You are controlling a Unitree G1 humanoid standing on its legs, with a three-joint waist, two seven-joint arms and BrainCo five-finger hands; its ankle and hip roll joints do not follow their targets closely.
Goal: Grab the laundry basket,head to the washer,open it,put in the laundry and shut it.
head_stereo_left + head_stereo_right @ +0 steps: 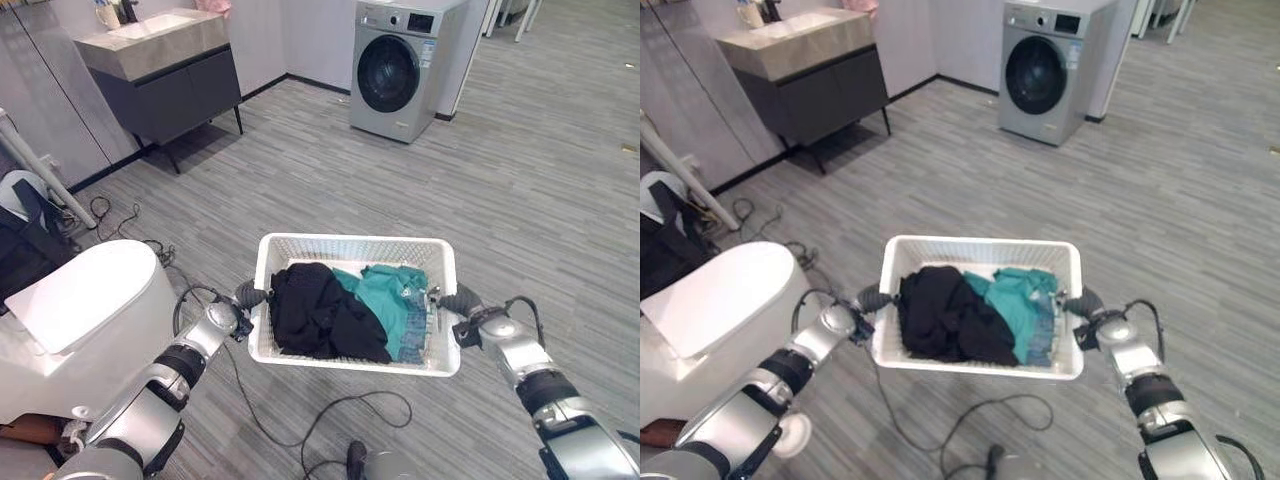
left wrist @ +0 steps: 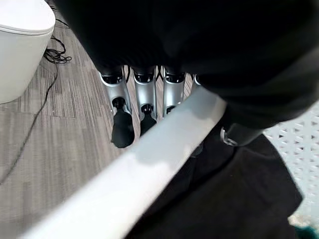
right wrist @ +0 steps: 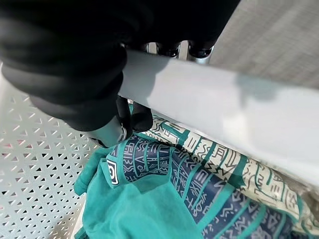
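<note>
I hold a white laundry basket [image 1: 352, 241] above the grey floor between both hands. A black garment [image 1: 316, 311] fills its left half, and a teal garment [image 1: 386, 293] with a patterned cloth [image 3: 219, 189] lies on the right. My left hand [image 1: 248, 295] is shut on the basket's left rim [image 2: 149, 169], with its fingers [image 2: 144, 99] curled under the rim. My right hand [image 1: 458, 300] grips the right rim [image 3: 224, 104], thumb inside the basket. The silver washer [image 1: 396, 68] stands far ahead to the right, its round door shut.
A white toilet [image 1: 85, 310] stands close at my left. A dark vanity with a stone top [image 1: 165, 75] stands against the far left wall. Open grey plank floor stretches between the basket and the washer.
</note>
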